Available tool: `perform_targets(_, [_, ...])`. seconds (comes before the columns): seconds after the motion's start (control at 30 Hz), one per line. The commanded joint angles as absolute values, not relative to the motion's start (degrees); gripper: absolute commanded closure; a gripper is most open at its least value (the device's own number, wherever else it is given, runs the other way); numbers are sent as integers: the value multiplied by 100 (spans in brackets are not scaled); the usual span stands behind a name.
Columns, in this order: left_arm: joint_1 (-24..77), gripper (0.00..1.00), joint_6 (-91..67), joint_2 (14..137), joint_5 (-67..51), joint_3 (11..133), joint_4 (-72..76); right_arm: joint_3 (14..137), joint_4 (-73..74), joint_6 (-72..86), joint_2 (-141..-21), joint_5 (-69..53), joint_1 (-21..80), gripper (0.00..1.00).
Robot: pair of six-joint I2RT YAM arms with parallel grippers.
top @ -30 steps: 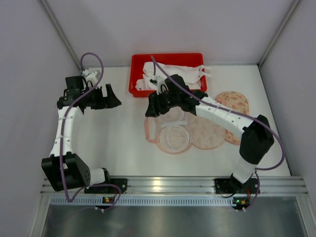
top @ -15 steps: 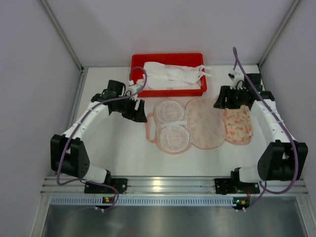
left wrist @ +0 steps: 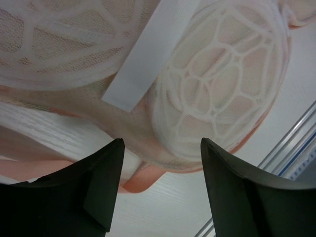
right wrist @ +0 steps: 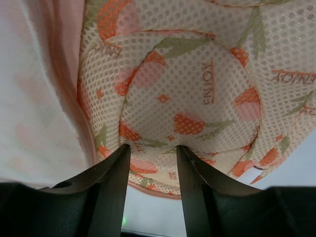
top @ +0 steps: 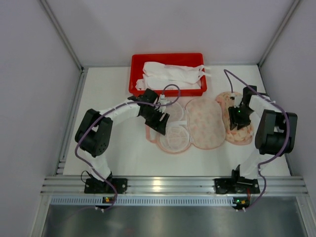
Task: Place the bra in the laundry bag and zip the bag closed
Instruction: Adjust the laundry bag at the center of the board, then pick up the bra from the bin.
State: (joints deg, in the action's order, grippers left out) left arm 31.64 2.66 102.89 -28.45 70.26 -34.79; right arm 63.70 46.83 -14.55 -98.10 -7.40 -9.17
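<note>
The white bra (top: pixel 173 75) lies in the red tray (top: pixel 134 63) at the back. The pink laundry bag (top: pixel 203 123) lies unzipped and spread flat in the middle of the table. Its left half shows two white mesh cups (left wrist: pixel 217 89). Right of the laundry bag lies a separate mesh bag with an orange print (right wrist: pixel 197 84). My left gripper (top: pixel 159 121) (left wrist: pixel 163 143) is open and empty, low over the bag's left edge. My right gripper (top: pixel 238 117) (right wrist: pixel 150 147) is partly closed, its fingertips down on the printed bag with a little mesh between them.
White walls enclose the table on the left, the back and the right. A metal rail (top: pixel 163 185) runs along the near edge. Bare table (top: pixel 111 89) lies left of the tray and the bag.
My left arm has swung in from the back left down onto the bag's left edge. My right arm has left the tray, swung right and come down on the separate printed bag.
</note>
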Motion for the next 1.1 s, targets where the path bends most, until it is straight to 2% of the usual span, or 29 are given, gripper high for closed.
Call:
perform_targets(0.0, [3138,31,123,10590,-2418,7233,-3146,6433,4456,-1933,-10089,165,-1045,57])
perform_targets(0.2, [3032,31,404,10600,-1820,6865,-3225,6627,4280,-2521,-10178,747,-1502,57])
perform_targets(0.43, [2909,31,817,9889,-1521,6382,-3647,6785,4403,-2874,-10046,791,-1784,55])
perform_targets(0.5, [2900,30,844,9765,-1485,6355,-3744,6890,4665,-2865,-9906,538,-1784,52])
perform_targets(0.63, [2900,23,800,9344,-1660,6451,-3841,7425,5263,-2760,-9475,-1157,-1767,42])
perform_targets(0.7, [2900,20,730,9168,-1836,6696,-3841,7619,5553,-2751,-9247,-2138,-1644,36])
perform_targets(0.8, [2857,18,607,8939,-2065,7416,-3832,7735,5722,-2602,-9001,-2792,-1109,35])
perform_targets(1.0, [2532,17,150,9956,-1319,9796,-3815,7524,5186,-1732,-9263,-3050,534,40])
perform_targets(1.07, [2278,17,-95,10378,-1187,10682,-3814,7445,4896,-1477,-9553,-3059,667,42])
